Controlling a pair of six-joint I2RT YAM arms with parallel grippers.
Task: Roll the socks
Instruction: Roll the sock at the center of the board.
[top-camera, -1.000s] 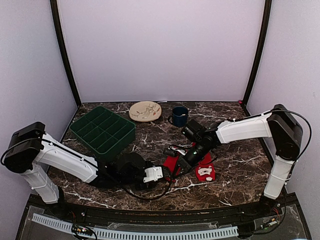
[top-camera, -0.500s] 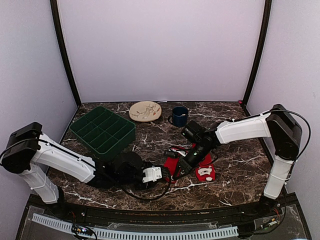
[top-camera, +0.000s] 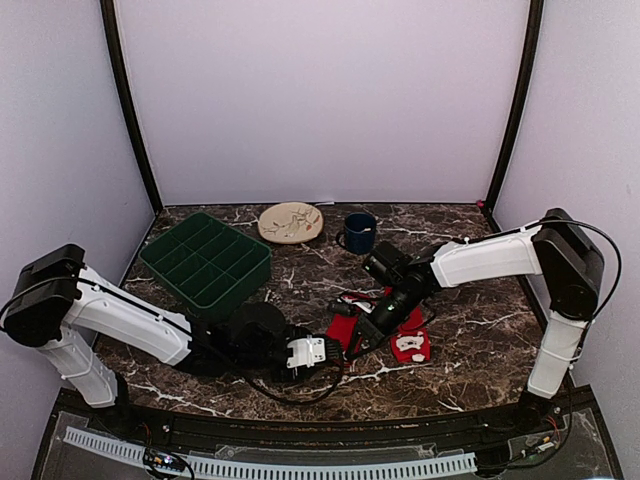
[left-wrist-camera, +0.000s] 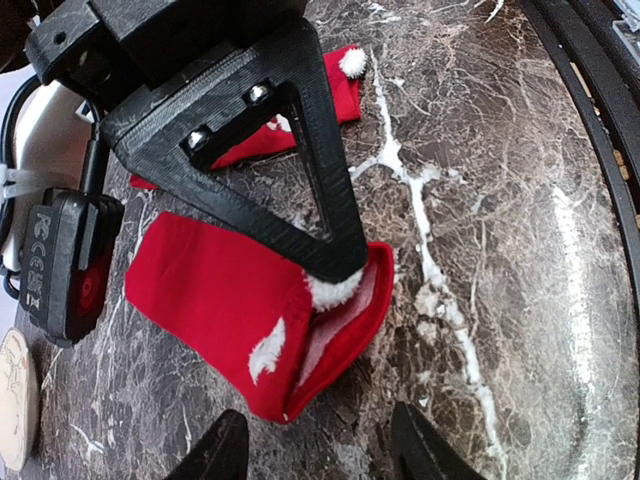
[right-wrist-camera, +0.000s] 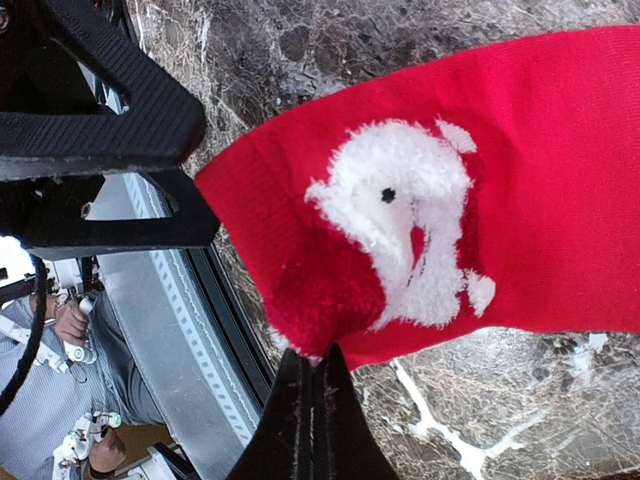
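Two red socks lie on the marble table. On the nearer sock (top-camera: 343, 328) (left-wrist-camera: 210, 300) (right-wrist-camera: 530, 170), my right gripper (top-camera: 357, 338) (right-wrist-camera: 312, 362) is shut, pinching its bunched edge beside a fluffy white figure. That edge gapes a little in the left wrist view, where the right finger (left-wrist-camera: 310, 180) presses on white fluff. My left gripper (top-camera: 328, 352) (left-wrist-camera: 320, 452) stands open just short of this sock, nothing between its fingertips. The other sock (top-camera: 410, 342) (left-wrist-camera: 335, 100) lies flat to the right of it, its white pattern up.
A green compartment tray (top-camera: 205, 260) stands at the back left. A beige plate (top-camera: 291, 222) and a dark blue mug (top-camera: 358, 232) sit at the back. The table's black front rail (left-wrist-camera: 600, 150) runs close to both grippers.
My left gripper has shifted a little to the right, closer to the nearer sock. The right gripper has kept its pinch and barely moved.
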